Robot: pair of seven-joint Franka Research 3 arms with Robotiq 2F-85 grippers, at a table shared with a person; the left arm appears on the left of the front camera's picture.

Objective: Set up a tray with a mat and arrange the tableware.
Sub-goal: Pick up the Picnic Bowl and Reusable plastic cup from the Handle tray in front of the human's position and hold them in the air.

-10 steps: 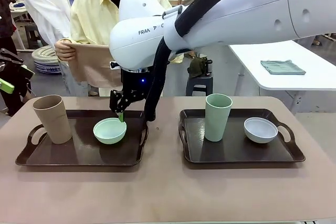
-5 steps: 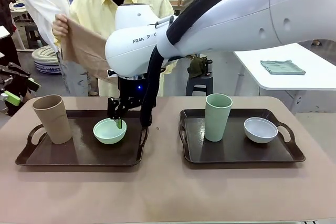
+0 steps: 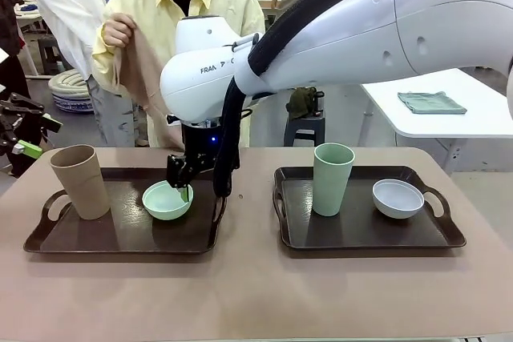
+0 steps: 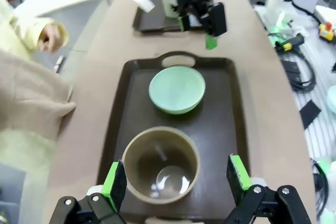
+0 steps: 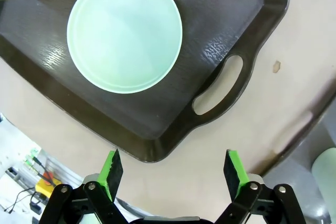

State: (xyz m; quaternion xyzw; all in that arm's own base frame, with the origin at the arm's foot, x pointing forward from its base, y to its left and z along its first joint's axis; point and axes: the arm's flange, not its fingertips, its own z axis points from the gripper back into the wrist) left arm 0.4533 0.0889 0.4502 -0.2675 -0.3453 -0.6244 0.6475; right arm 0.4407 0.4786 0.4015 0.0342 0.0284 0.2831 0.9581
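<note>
Two claws, each spread wide, hold nothing. From the front, the right claw [image 3: 183, 179] hangs by the mint bowl [image 3: 167, 200]'s right side, tan cup [image 3: 80, 182] to its left on the same tray [image 3: 120, 238]; green cup [image 3: 333, 179] and white bowl [image 3: 397, 199] sit on a second tray [image 3: 361, 234] to its right. Its wrist view shows the bowl ahead of it, the tray's handle [image 5: 231, 99] nearer. The left claw [image 4: 178, 179] looks down into the tan cup, bowl beyond, a person's mat [image 4: 26, 98] alongside.

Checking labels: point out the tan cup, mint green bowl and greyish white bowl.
tan cup [image 3: 80, 183], front view, side wall.
mint green bowl [image 5: 124, 32], right wrist view, inner floor.
greyish white bowl [image 3: 398, 197], front view, inside.
</note>
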